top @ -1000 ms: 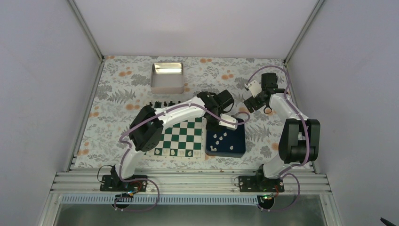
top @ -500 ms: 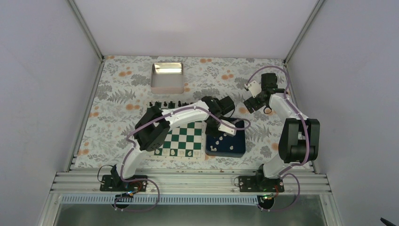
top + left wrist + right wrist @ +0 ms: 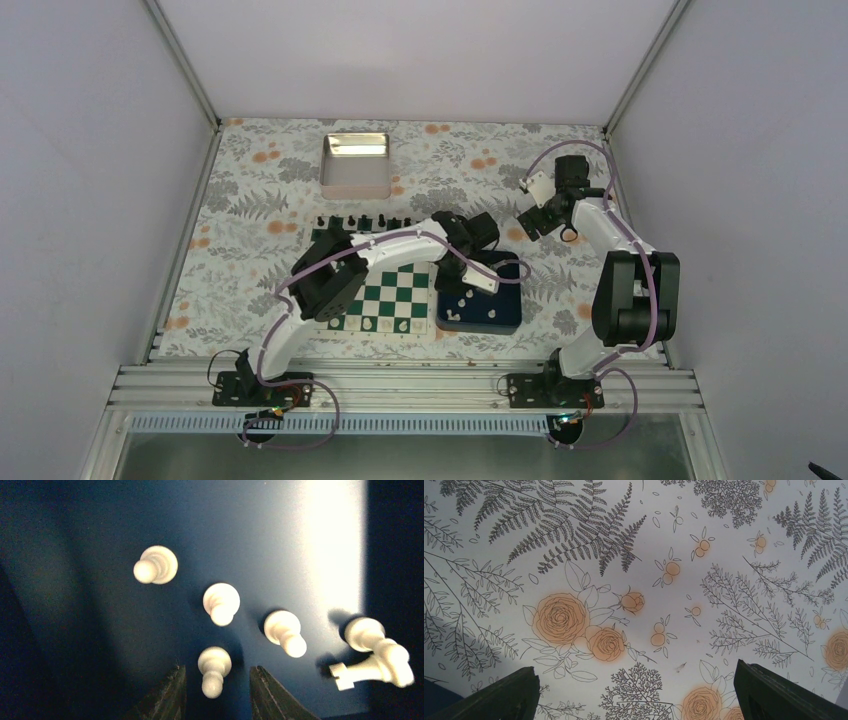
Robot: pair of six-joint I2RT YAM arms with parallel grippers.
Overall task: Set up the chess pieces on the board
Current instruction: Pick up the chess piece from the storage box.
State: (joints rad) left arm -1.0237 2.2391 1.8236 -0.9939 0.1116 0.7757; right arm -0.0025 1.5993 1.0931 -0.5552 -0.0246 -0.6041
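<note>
In the left wrist view my left gripper (image 3: pixel 216 669) is low inside the dark blue tray (image 3: pixel 90 630). Its two dark fingers stand either side of one upright white pawn (image 3: pixel 214 663), with a gap on each side, so it is open and touching nothing. More white chess pieces stand or lie close by: three pawns and a toppled piece (image 3: pixel 367 670). From above, the left gripper (image 3: pixel 466 284) hangs over the tray (image 3: pixel 506 316), right of the green and white board (image 3: pixel 385 294). The right gripper (image 3: pixel 635 666) is wide open above the flowered cloth and holds nothing.
White pieces (image 3: pixel 384 325) stand along the board's near row. A line of small black pieces (image 3: pixel 360 221) stands on the board's far row. A shiny metal tin (image 3: pixel 355 165) sits at the back left. The right gripper (image 3: pixel 529 220) hovers behind the tray.
The left arm has drawn nearer and sunk lower into the blue tray, and its jaws have narrowed slightly around the pawn. The right arm has not moved.
</note>
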